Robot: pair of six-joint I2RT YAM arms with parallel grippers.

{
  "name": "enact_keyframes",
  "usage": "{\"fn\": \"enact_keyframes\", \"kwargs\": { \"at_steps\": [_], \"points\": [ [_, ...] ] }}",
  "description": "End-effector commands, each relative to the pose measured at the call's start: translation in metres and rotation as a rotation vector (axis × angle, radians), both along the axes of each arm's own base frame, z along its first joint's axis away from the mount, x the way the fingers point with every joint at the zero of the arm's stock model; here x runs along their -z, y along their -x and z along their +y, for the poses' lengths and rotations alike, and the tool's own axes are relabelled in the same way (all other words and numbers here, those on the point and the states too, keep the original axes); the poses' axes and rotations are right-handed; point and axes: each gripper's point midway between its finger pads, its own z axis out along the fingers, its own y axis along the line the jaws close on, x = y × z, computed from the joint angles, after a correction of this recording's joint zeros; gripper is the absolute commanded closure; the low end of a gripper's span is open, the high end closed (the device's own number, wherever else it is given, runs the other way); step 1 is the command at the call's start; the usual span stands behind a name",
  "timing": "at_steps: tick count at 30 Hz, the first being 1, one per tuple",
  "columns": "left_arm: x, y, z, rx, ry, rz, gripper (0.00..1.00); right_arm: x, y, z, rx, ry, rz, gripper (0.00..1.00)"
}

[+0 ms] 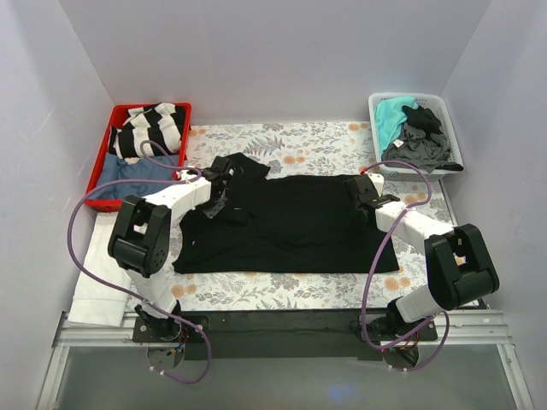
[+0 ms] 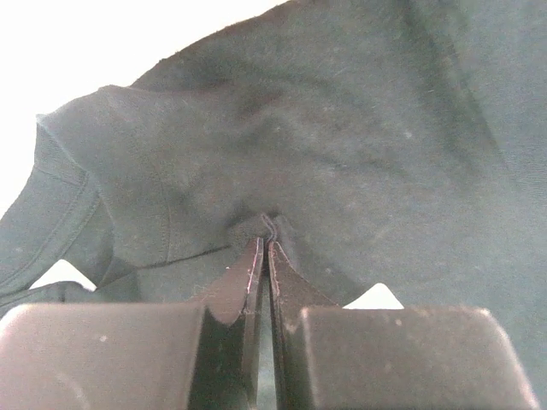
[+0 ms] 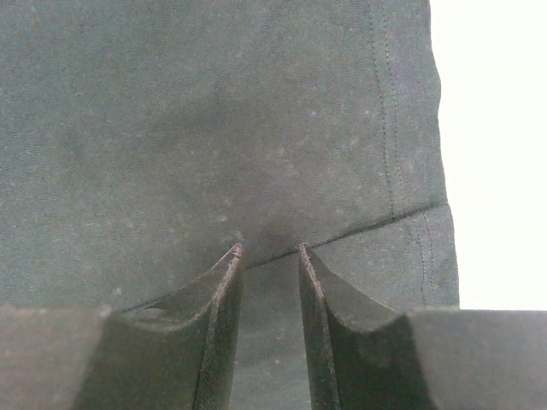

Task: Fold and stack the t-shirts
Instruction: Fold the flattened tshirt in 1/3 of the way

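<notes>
**black t-shirt fold: both arms working at the middle**

top external view: the soft plain black t-shirt [image 1: 291, 226] is lying spread across the floral-print table cover [image 1: 299, 145], its left sleeve end bunched and partly lifted. the left gripper [image 1: 224, 190] is working at that bunched end, and the right gripper [image 1: 363, 190] is sitting on the right side. teal and dark grey t-shirts [image 1: 414, 128] are waiting in the white slatted plastic basket [image 1: 382, 171] at the far right. the red plastic bin [image 1: 101, 162] at the far left is holding striped and blue cloth.

left wrist view: the fingertips [image 2: 255, 256] are pressing together on a small ridge of black cloth, and the sleeve [image 2: 51, 196] is hanging off to the left.

right wrist view: the fingertips [image 3: 229, 260] are standing a little apart, resting on the cloth where a layered edge is crossing the gap. it cannot be told whether any cloth is caught between them.

risk assessment: the left pinch appears to be holding only a thin ridge, so a pull is likely to strip it free or lift one layer alone. if the right jaws are closing on nothing, the two sides are likely to be rising unevenly, skewing the fold and dragging the shirt across the cover.
</notes>
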Motion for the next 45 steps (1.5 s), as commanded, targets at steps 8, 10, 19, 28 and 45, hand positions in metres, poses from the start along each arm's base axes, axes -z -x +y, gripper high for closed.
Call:
{"fn": "enact_keyframes", "kwargs": {
  "at_steps": [8, 10, 19, 28, 45],
  "points": [
    [-0.095, -0.043, -0.003, 0.071, 0.013, -0.282, 1.00, 0.000, -0.003, -0.001, 0.016, -0.003, -0.017, 0.63],
    [-0.103, -0.051, -0.005, 0.095, 0.003, -0.302, 1.00, -0.001, -0.004, -0.001, 0.016, -0.003, -0.017, 0.64],
    [-0.071, -0.068, -0.012, 0.133, -0.034, -0.235, 1.00, 0.000, -0.003, -0.001, 0.016, -0.002, -0.016, 0.64],
    [-0.039, -0.038, 0.010, -0.032, -0.098, -0.091, 1.00, -0.011, -0.010, 0.016, -0.054, -0.051, -0.044, 0.63],
    [-0.070, -0.049, 0.014, 0.021, -0.088, -0.291, 0.44, -0.046, -0.033, 0.182, -0.567, -0.226, -0.199, 0.57]
  ]
}}
